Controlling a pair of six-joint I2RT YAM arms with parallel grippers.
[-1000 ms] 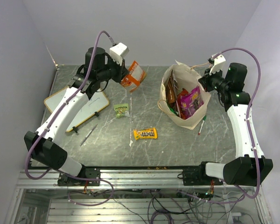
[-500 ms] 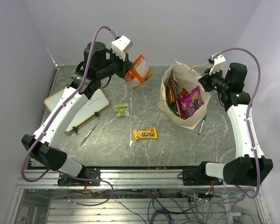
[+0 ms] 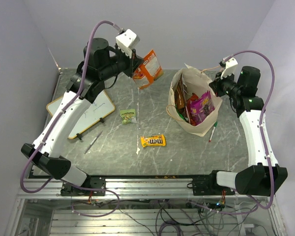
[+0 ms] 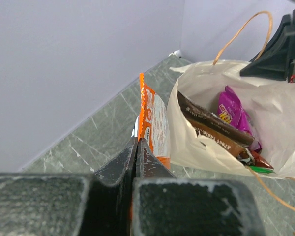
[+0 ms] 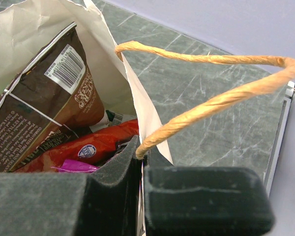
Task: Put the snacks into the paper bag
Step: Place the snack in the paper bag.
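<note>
My left gripper is shut on an orange-and-white pouch and holds it in the air left of the paper bag; in the left wrist view the pouch hangs beyond the fingertips, close to the bag's rim. My right gripper is shut on the bag's right rim, by its twisted handle. Inside the bag lie a purple pouch, a red packet and a brown pouch. A yellow M&M's packet and a small green packet lie on the table.
A whiteboard lies at the left of the table with a thin tool below it. A green-capped marker lies just right of the bag's foot. Walls close in at the back and both sides.
My left gripper has lifted the orange pouch higher and carried it right, toward the bag. The right arm and the bag have not moved.
</note>
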